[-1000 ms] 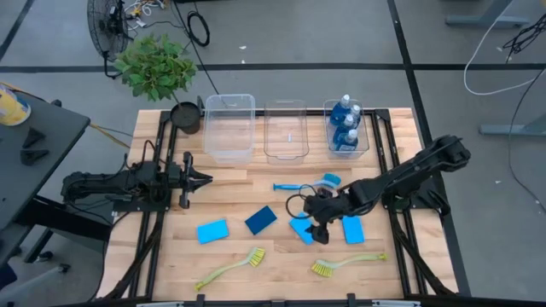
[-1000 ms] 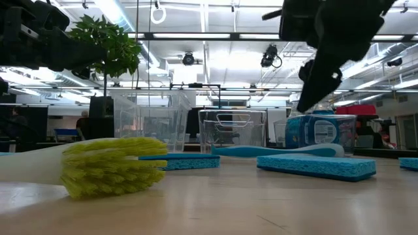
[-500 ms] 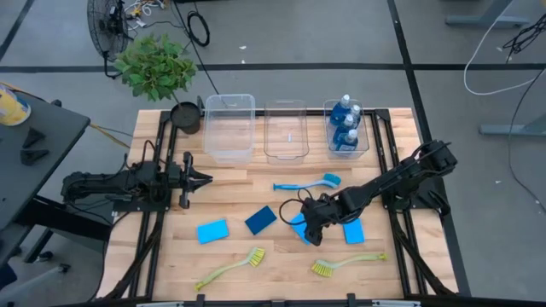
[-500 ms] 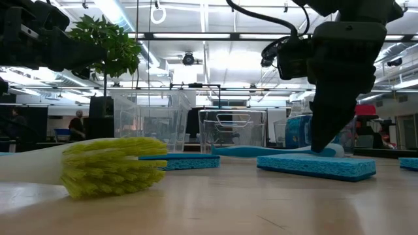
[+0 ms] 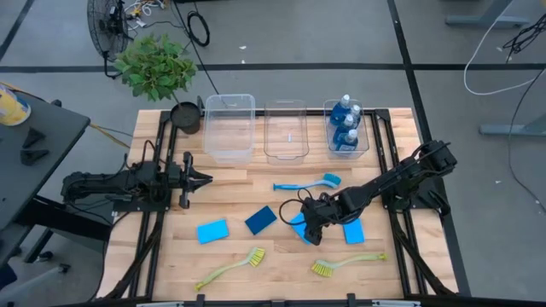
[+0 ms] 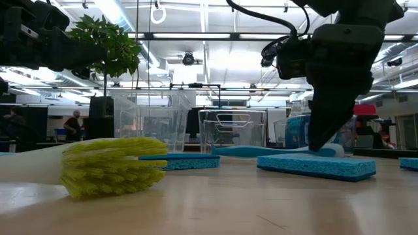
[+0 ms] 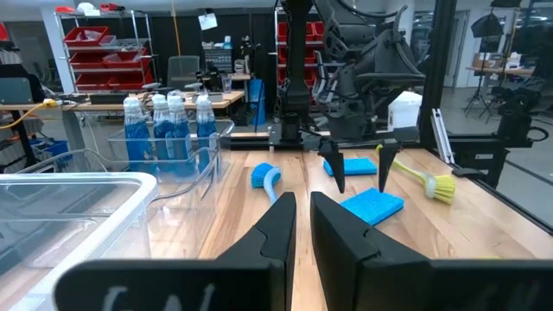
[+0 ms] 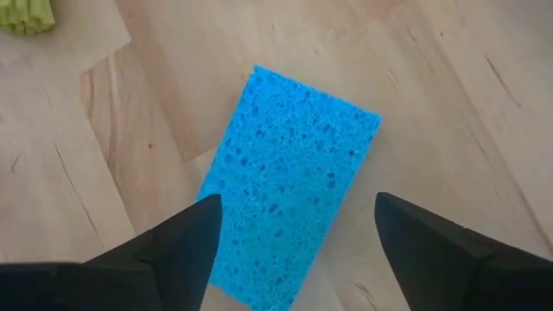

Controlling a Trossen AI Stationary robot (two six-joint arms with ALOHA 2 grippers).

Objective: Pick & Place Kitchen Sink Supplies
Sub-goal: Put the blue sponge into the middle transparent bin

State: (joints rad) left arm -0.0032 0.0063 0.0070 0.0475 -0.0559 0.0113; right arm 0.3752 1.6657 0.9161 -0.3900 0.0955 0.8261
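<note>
On the near part of the table point(image 5: 171, 256), two yellow-green brushes point(image 5: 230, 267) and four sponges remain unsorted. The right end effector point(image 5: 305, 228) stands with fingers apart, straddling one blue sponge point(image 8: 289, 186) (not yet gripped, by appearance). Farther off lies the blue brush point(image 5: 307, 183). At the far edge, the bottles point(image 5: 345, 124) already stand in the right bin point(image 5: 328, 141). The left end effector point(image 5: 198, 180) waits at the left, fingers nearly together.

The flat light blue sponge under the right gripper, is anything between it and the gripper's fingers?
Nothing visible. The right gripper hangs open directly over the flat light blue sponge, one finger on each side of it.
</note>
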